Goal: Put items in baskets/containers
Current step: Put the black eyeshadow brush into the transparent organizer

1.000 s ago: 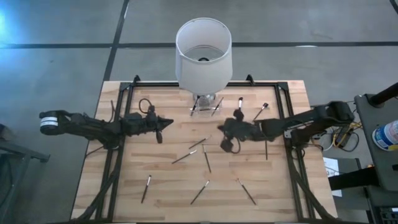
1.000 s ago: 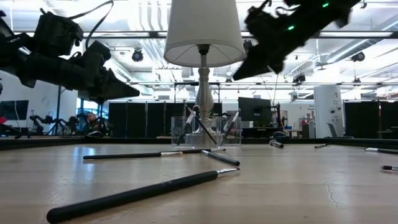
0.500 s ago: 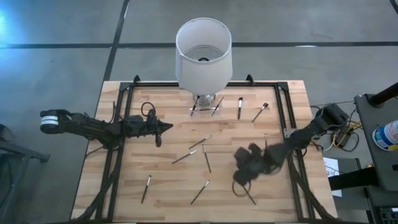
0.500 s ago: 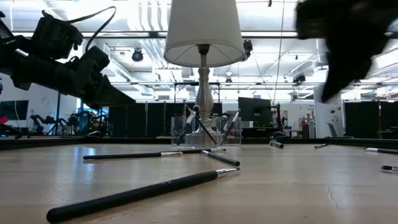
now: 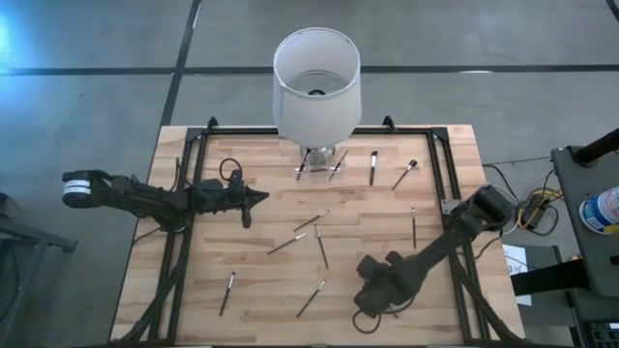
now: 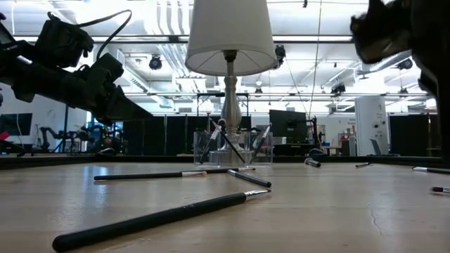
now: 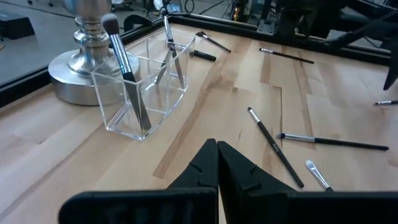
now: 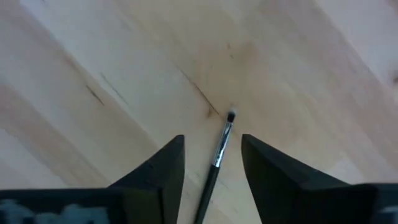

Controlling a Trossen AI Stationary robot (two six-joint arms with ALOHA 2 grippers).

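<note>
Several slim dark brushes lie flat on the wooden table, among them one (image 5: 321,246) at the middle and one (image 5: 228,293) at the near left. The clear container (image 7: 146,93) stands at the lamp's silver foot with a few brushes (image 7: 127,74) leaning inside it. My right gripper (image 8: 212,162) is open and points down at the table's near right (image 5: 371,286). Its fingers stand on either side of a lying brush (image 8: 221,146) without touching it. My left gripper (image 7: 217,152) is shut and hovers over the table's left middle (image 5: 261,198), holding nothing.
A lamp with a large white shade (image 5: 317,82) stands at the far middle, above the container. A black frame (image 5: 443,164) runs along the table's edges. More brushes lie at the far right (image 5: 373,166) (image 5: 405,174) and near the front (image 5: 310,299).
My right gripper has swung from the table's middle toward the near edge and down, and now stands over a brush at the near right. The left arm has barely moved. No brush has shifted.
</note>
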